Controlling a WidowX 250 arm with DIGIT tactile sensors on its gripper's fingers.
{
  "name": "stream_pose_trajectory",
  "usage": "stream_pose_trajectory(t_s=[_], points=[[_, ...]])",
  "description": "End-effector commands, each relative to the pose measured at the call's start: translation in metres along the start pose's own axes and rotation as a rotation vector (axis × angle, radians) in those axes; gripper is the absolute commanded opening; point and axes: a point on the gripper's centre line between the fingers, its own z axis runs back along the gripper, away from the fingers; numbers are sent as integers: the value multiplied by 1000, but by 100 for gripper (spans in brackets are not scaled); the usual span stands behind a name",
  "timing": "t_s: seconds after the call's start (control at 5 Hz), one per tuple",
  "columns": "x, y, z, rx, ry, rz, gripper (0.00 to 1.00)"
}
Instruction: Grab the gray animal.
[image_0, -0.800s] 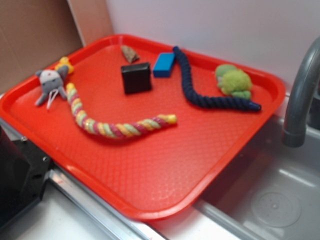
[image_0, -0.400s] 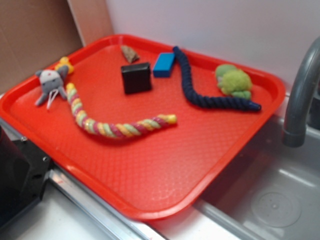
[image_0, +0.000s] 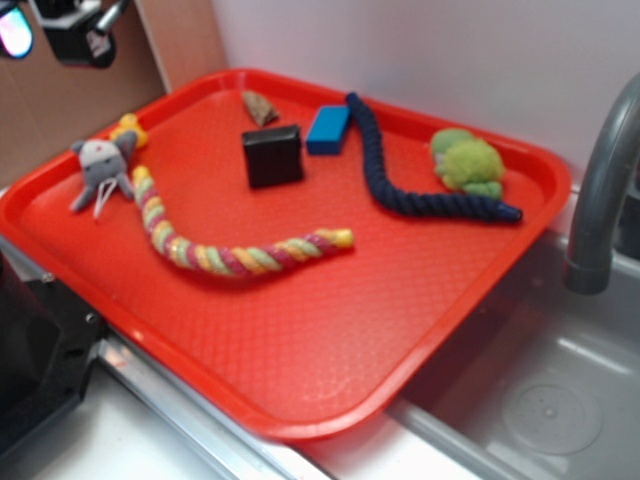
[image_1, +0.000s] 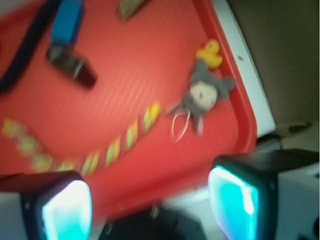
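Observation:
The gray animal (image_0: 100, 165) is a small plush with a pale face and white strings. It lies at the left end of the red tray (image_0: 400, 320), beside a tiny yellow duck (image_0: 127, 128). My gripper (image_0: 48, 33) hangs high above the tray's far left corner, well clear of the toy. In the wrist view the gray animal (image_1: 202, 95) lies ahead of the gripper (image_1: 150, 205) and to the right. The jaws are spread wide, glowing cyan pads (image_1: 235, 200) apart, with nothing between them. The wrist view is blurred.
On the tray also lie a multicoloured rope (image_0: 230, 255), a black block (image_0: 272, 155), a blue block (image_0: 328, 128), a dark blue rope (image_0: 400, 190), a green plush lump (image_0: 468, 163) and a brown piece (image_0: 260, 107). A grey faucet (image_0: 600, 200) and sink stand at the right.
My gripper has come into the exterior view at the top left, where nothing showed before. The toys on the tray have not moved.

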Motion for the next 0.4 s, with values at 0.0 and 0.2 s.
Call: stream_pose_trajectory(t_s=[0.0, 0.2], points=[[28, 45, -43, -21, -127, 229, 100], [44, 41, -83, -27, -120, 159, 100]])
